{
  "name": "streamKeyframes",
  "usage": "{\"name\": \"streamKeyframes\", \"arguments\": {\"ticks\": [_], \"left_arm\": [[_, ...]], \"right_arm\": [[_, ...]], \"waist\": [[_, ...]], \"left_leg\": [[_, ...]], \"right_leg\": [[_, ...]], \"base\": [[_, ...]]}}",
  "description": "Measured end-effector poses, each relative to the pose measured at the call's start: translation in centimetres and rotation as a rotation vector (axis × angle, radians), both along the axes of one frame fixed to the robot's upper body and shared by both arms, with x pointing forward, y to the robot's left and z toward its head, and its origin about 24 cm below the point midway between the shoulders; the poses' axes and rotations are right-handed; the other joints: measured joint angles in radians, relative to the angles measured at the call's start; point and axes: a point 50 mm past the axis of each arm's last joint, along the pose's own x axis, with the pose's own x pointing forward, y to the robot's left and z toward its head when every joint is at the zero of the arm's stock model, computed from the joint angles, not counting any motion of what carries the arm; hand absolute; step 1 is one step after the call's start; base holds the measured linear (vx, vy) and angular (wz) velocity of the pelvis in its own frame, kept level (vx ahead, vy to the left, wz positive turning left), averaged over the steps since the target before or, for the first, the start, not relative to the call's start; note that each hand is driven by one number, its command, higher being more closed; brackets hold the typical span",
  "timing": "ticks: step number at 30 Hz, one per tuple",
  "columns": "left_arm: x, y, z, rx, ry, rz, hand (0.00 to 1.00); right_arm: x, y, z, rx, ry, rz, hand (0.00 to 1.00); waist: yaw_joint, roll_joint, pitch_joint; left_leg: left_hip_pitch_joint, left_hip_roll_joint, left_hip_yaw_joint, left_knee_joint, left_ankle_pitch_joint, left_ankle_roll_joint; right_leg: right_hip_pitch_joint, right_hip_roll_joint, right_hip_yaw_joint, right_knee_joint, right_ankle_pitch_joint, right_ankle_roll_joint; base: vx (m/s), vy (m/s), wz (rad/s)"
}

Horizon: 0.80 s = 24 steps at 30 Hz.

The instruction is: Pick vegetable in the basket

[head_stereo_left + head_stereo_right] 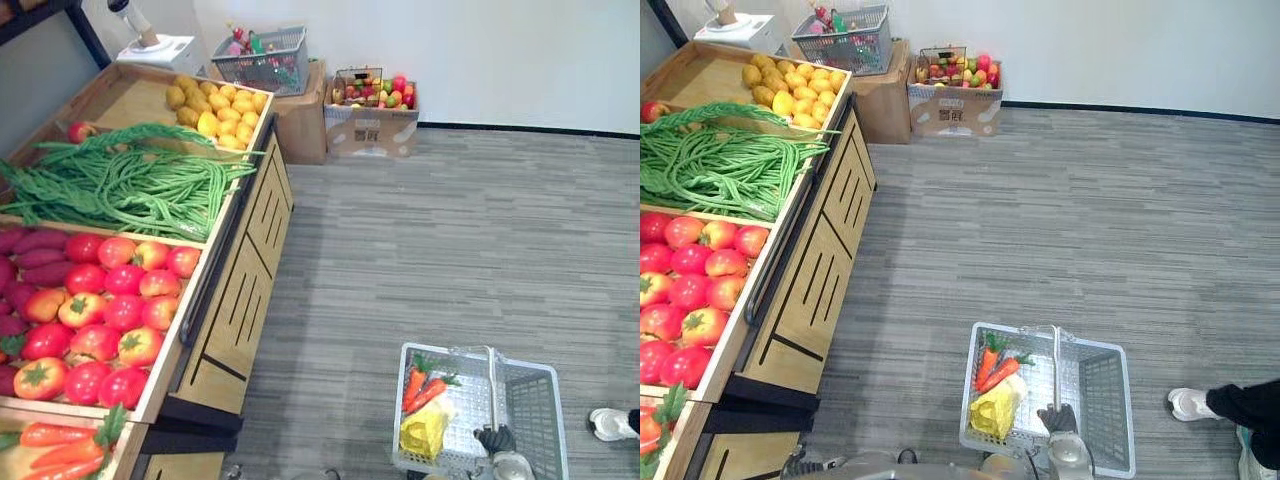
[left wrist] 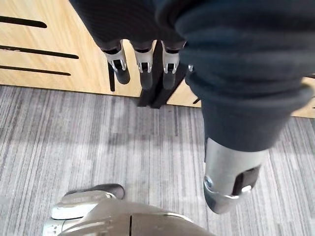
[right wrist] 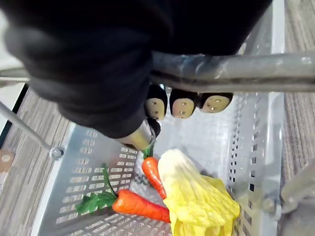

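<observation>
Right robot hand is clenching the handle of the grey basket, where two carrots and a yellow cabbage are lying at one end, so it is probably risking tilting and spilling, while the left robot hand is hanging released.

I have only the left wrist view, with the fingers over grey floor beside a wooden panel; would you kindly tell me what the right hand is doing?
Observer: The right hand is curled round the metal handle of a grey basket at the robot's right side.
Operator: Thank you. Is there anything in the basket yet?
Observer: Yes. Two carrots with green tops lie next to a yellow leafy cabbage, all at the end of the basket nearer the wooden stand.
</observation>
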Motion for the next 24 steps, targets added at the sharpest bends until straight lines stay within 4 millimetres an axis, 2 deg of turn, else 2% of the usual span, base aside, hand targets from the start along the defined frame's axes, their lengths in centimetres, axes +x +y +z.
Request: {"name": "streamKeyframes", "arguments": {"ticks": [5,8,11,14,16,18,19,22,24], "left_arm": [[-0.6,0.0,-0.2,-0.026,0.012,0.051,0.0],[-1.3,0.0,-0.4,-0.057,0.022,0.12,0.0],[-1.3,0.0,-0.4,-0.06,0.024,0.121,0.0],[-1.7,0.0,-0.5,-0.073,0.041,0.118,0.0],[-1.8,0.0,-0.5,-0.079,0.047,0.123,0.0],[-1.9,0.0,-0.5,-0.088,0.042,0.153,0.0],[-1.9,0.1,-0.5,-0.088,0.04,0.152,0.0],[-1.9,0.1,-0.5,-0.087,0.037,0.15,0.0],[-2.0,0.0,-0.6,-0.097,0.039,0.165,0.0]], "right_arm": [[-0.4,0.3,-0.3,0.028,0.021,-0.003,1.0],[-0.8,0.4,-0.4,0.061,0.021,-0.067,1.0],[-1.1,0.4,-0.6,0.096,0.021,-0.126,1.0],[-1.1,0.4,-0.6,0.095,0.022,-0.135,1.0],[-1.2,0.4,-0.7,0.097,0.023,-0.137,1.0],[-1.3,0.4,-0.7,0.098,0.023,-0.154,1.0],[-1.3,0.5,-0.7,0.102,0.023,-0.16,1.0],[-1.6,0.9,-0.9,0.118,0.039,-0.168,1.0],[-1.7,1.0,-1.0,0.123,0.051,-0.169,1.0]], "waist": [[-0.011,-0.003,-0.009],[-0.02,-0.003,-0.011],[-0.014,-0.004,-0.014],[-0.02,-0.005,-0.014],[-0.026,-0.005,-0.014],[-0.024,-0.001,-0.013],[-0.024,-0.003,-0.015],[-0.011,-0.008,-0.034],[-0.008,-0.002,-0.041]], "left_leg": [[0.019,-0.003,0.028,-0.009,0.0,0.0],[0.043,0.0,0.042,-0.024,0.0,0.0],[0.047,0.01,0.104,-0.025,-0.01,0.015],[0.045,0.014,0.16,-0.019,-0.016,0.023],[0.043,0.017,0.174,-0.009,-0.02,0.028],[0.042,0.031,0.188,-0.007,-0.02,0.03],[0.042,0.035,0.188,-0.007,-0.02,0.03],[0.026,0.049,0.188,-0.008,-0.021,0.021],[0.028,0.058,0.192,-0.008,-0.021,0.01]], "right_leg": [[0.018,0.001,0.019,-0.034,0.021,0.001],[0.033,0.007,0.028,-0.041,0.024,0.001],[-0.006,0.023,0.089,-0.021,0.032,-0.002],[-0.038,0.031,0.113,-0.008,0.05,-0.009],[-0.04,0.029,0.098,-0.008,0.053,-0.013],[-0.041,0.009,-0.016,0.023,0.021,-0.054],[-0.039,0.006,-0.048,0.029,0.022,-0.053],[-0.032,0.028,-0.05,-0.029,0.049,-0.028],[-0.025,0.044,-0.045,-0.069,0.068,-0.032]], "base": [[-0.01,0.012,-0.17],[-0.01,-0.016,-0.1],[-0.04,-0.019,-0.56],[-0.06,-0.023,-0.61],[-0.07,-0.021,-0.25],[-0.1,-0.043,-0.05],[-0.04,-0.036,0.08],[0.0,-0.072,-0.01],[0.05,-0.086,-0.17]]}}
